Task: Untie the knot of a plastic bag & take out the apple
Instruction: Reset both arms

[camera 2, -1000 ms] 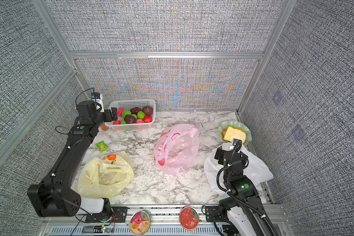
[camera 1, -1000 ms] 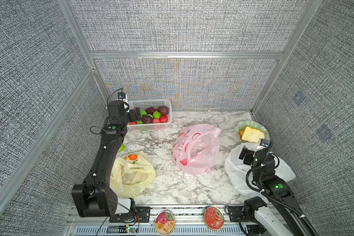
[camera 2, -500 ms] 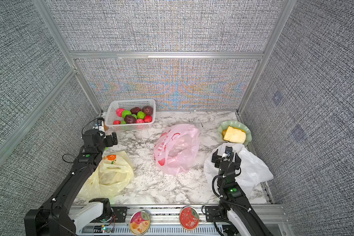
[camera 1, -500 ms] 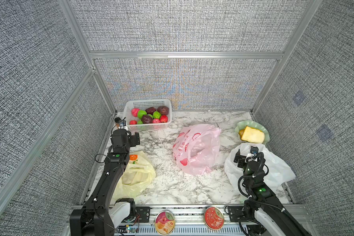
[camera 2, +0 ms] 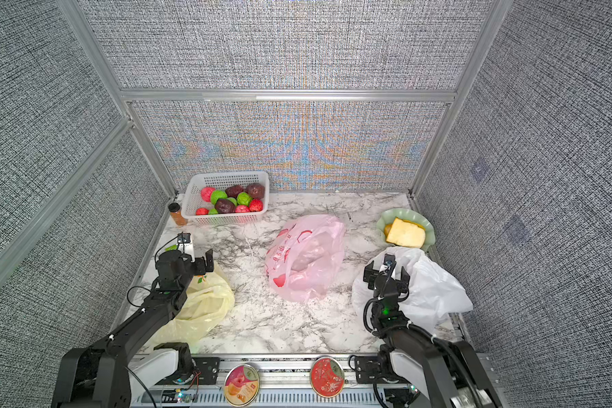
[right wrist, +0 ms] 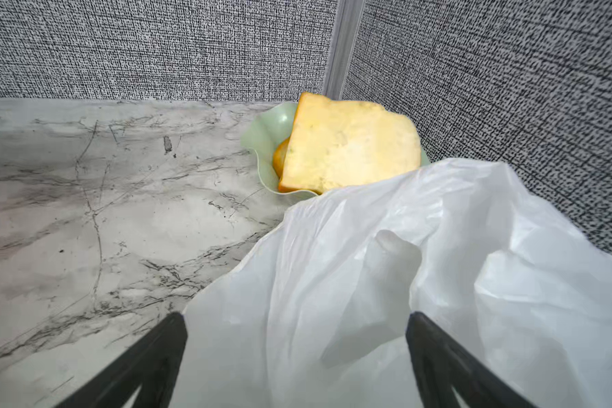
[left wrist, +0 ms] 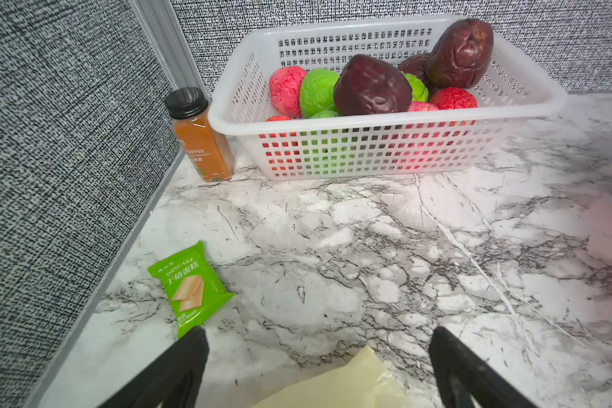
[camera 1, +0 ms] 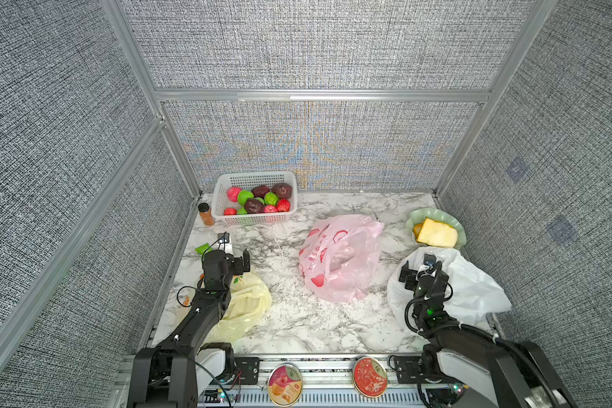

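On the marble table (left wrist: pixel 368 247), a jar (left wrist: pixel 200 141) reads PEPPER, a green packet (left wrist: pixel 189 288) DRYCAKE; left claw (left wrist: pixel 317 339) and right claw (right wrist: pixel 295 321) gape empty.

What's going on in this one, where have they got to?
Two robot arms sit over a marble table with three plastic bags. The left gripper hovers open above the yellow bag. The right gripper hovers open above the white bag. Neither holds anything. The pink bag lies between them, untouched. No knot is being worked yet. The fruit basket sits at the back.
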Controlling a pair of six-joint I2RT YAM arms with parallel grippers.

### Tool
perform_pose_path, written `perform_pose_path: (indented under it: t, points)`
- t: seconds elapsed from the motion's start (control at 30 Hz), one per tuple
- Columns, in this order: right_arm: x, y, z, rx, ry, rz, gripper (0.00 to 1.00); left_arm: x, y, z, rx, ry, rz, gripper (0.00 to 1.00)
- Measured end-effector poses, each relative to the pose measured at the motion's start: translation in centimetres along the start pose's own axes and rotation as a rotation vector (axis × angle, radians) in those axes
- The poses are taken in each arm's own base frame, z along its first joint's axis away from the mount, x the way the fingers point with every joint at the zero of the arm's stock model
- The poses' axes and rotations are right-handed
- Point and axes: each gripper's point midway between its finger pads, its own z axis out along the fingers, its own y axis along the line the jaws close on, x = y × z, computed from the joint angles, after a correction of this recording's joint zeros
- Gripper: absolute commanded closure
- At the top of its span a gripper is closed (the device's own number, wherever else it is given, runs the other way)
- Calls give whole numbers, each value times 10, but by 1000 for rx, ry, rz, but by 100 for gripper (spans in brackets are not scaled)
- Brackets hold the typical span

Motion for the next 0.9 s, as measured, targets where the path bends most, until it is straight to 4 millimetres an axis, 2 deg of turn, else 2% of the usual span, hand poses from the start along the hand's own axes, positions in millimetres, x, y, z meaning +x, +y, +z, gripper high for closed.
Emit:
perform_pose_path:
  t: [0.17, 0.3, 0.43, 0.57, 0.67, 0.77, 0.9]
  points:
    - [-15, 0, 10, 16, -57, 40, 1, 5, -1, 2, 3, -29, -6, 1]
    - [-24, -6, 21, 44, -76, 58, 1, 18, 2, 2, -14, -42, -6, 1]
    - [-26, -9, 33, 46, -79, 60, 1, 26, 5, 3, -38, -83, -6, 1]
    - [-5, -8, 42, 26, -47, 54, 1, 12, 10, 4, -68, -170, 7, 1]
    - [4, -1, 43, -18, -41, 48, 1, 2, 15, 3, -95, -222, 3, 1]
    - [1, 4, 44, -45, -62, 56, 1, 2, 18, 6, -113, -238, -16, 0]
    - [-18, 7, 52, -48, -102, 73, 1, 11, 14, 14, -93, -232, -20, 0]
